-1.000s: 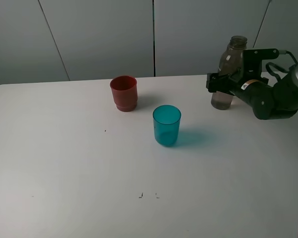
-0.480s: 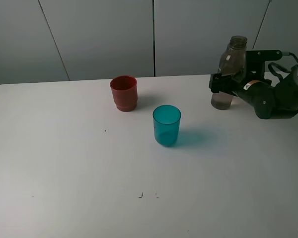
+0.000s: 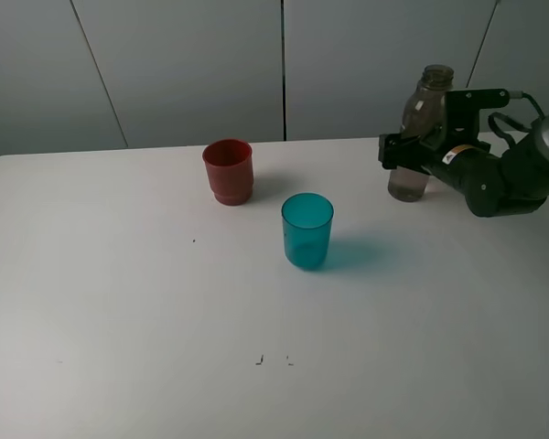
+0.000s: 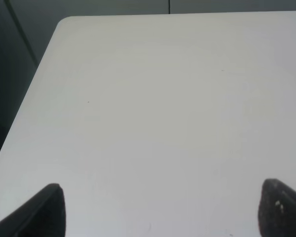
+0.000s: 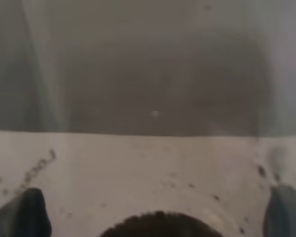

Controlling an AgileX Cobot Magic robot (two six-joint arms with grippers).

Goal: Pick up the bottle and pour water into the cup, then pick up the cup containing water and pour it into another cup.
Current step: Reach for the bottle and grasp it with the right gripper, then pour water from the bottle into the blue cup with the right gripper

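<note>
1. The bottle (image 3: 427, 105) stands upright between the right gripper's (image 3: 407, 155) fingers, long axis vertical, neck up.
2. The jaws straddle its mid-body; clamping cannot be told.
3. The right wrist view shows bottle wall, white table and the fingertips. The high view adds the teal cup (image 3: 306, 230) and red cup (image 3: 228, 170), well apart from this gripper.
4. The left gripper (image 4: 160, 210) is released.

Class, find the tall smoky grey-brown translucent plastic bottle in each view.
Exterior high: bottle at back right of the white table, partly behind the right gripper.
Left wrist: not in it.
Right wrist: bottle fills much of the picture, close up.
Shared landmark: the table, also in left wrist.
</note>
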